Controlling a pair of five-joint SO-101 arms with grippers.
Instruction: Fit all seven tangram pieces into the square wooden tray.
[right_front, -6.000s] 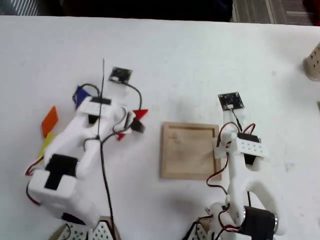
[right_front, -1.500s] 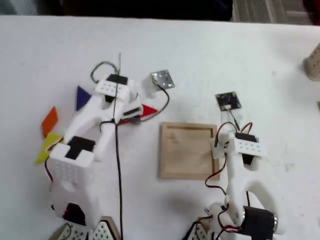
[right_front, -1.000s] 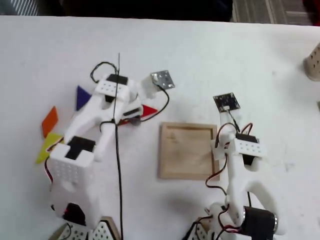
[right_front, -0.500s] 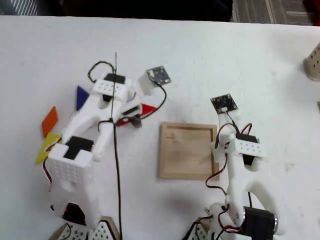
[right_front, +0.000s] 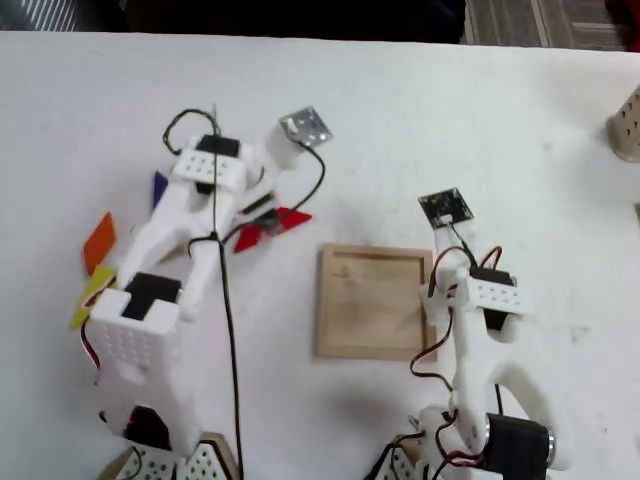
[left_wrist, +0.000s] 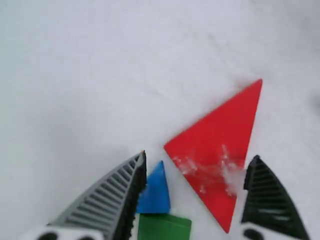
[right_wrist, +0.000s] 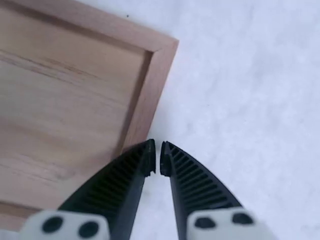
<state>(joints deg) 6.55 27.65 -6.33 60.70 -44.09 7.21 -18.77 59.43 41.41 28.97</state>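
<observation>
Finds the left tool (left_wrist: 199, 155) spread wide over the desk (right_front: 450, 110), gripping nothing, the red triangle (left_wrist: 220, 145) flat between its jaws, a small blue triangle (left_wrist: 154, 192) and a green piece (left_wrist: 162, 227) just beside it. Finds the right tool (right_wrist: 156, 145) all but closed on nothing, over the right rim of the wooden tray (right_wrist: 150, 85). Notes an orange piece (right_front: 98, 242) and a yellow piece (right_front: 88, 297) beyond the left arm (right_front: 150, 300).

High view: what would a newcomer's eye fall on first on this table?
The red triangle stands out on the white table, lying between the open fingers of the left gripper. Beside it the square wooden tray lies empty, with the right gripper shut at its rim.
</observation>
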